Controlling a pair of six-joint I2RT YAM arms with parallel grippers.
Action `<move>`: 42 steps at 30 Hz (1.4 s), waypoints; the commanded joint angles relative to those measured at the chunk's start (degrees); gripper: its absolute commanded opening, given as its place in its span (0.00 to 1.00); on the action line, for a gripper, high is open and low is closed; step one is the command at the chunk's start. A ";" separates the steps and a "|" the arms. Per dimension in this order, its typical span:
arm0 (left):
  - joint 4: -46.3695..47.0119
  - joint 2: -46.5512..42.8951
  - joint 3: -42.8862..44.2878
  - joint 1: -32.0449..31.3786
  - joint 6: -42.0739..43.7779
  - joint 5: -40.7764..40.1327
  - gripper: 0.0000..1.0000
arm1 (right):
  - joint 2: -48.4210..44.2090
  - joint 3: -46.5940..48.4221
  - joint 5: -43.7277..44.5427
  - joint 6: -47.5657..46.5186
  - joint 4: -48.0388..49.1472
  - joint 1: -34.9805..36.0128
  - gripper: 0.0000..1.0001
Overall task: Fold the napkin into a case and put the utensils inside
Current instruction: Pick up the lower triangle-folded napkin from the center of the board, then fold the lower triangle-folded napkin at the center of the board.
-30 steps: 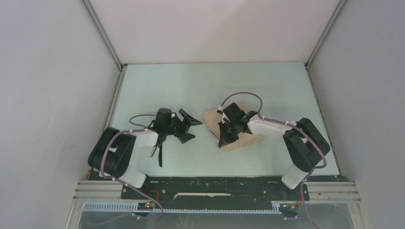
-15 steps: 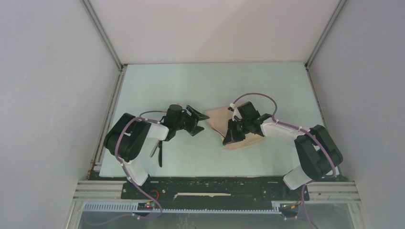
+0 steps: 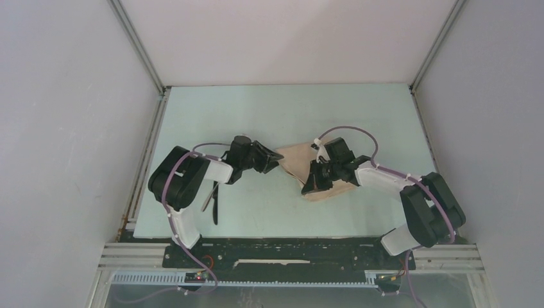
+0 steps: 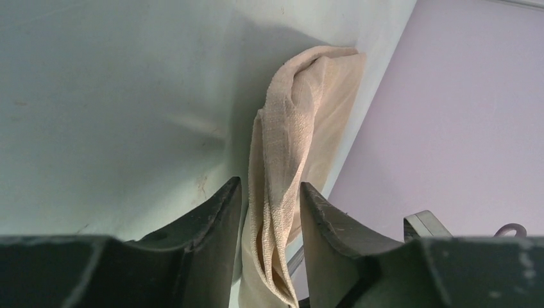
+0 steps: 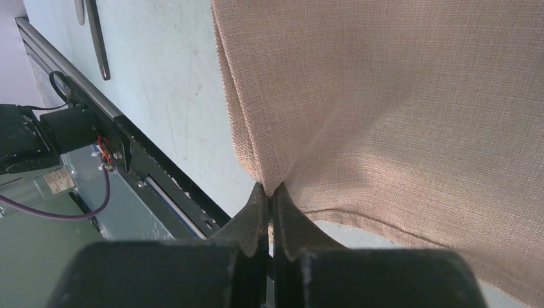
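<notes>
Pale green counter inside a plain white-walled enclosure, aluminium rail along the near edge.

Right pincer: jaws pressed together on a pinch of the napkin, taken at a hemmed edge. From that pinch the beige cloth rises and spreads wide across the right wrist view, the weave plain and unpatterned. From above we see this pincer low over the near right part of the cloth, right of the counter's centre.

Left pincer: jaws part-way apart, one on each side of a bunched, doubled edge of the same cloth. The fold fills nearly all the gap. We cannot tell whether the fingers actually press it. Beyond the tips the cloth runs on as a narrow rumpled ridge lying on the counter.

Overhead, the two pincers face each other across the napkin, left at its far left corner, right at its near side. The cloth is creased and loosely gathered between them, not a flat packet.

The utensils lie well apart from the cloth, near the left arm's base: black knife and silver fork just beside it, both pointing roughly toward the near edge, partly under the arm.
</notes>
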 commanded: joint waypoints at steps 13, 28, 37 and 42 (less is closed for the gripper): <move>-13.10 -1.07 10.80 -2.47 10.22 -6.05 0.10 | -4.26 -3.94 -1.59 0.61 0.13 -4.87 0.00; -35.84 11.86 36.64 -9.05 18.51 -10.44 0.03 | -2.08 -8.20 -1.72 -1.09 -1.52 -11.74 0.00; -39.44 17.05 45.43 -10.28 19.58 -10.64 0.04 | -0.68 -8.54 -1.51 -1.83 -1.13 -14.04 0.00; -40.02 18.75 47.47 -10.59 19.45 -10.14 0.04 | -0.18 -8.54 -1.25 -1.65 -1.54 -14.29 0.00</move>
